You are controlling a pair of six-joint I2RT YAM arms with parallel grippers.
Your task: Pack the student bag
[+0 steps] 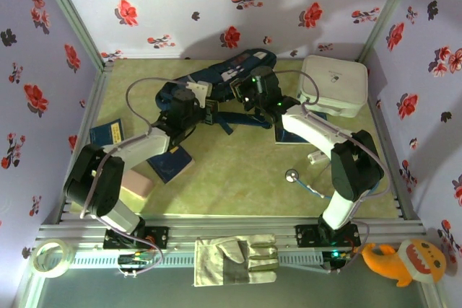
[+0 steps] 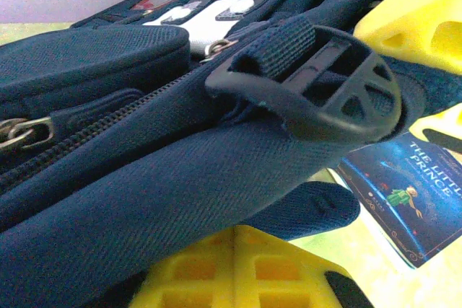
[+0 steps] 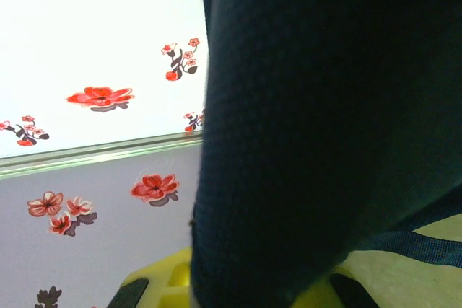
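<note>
At table's far middle: beside the empty left gripper (image 1: 193, 97), right gripper (image 1: 247, 91) clamps cloth of the large navy-blue fabric backpack (image 1: 234, 66), likely to spread its opening.

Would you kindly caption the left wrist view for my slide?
Left tool shut empty at the student bag, beside a book.

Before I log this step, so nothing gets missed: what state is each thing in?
student bag, lying down, gripped by the right arm
left gripper, jaws shut, empty
right gripper, jaws shut on student bag
white zip case, closed
Little Prince book, closed, lying flat
</note>
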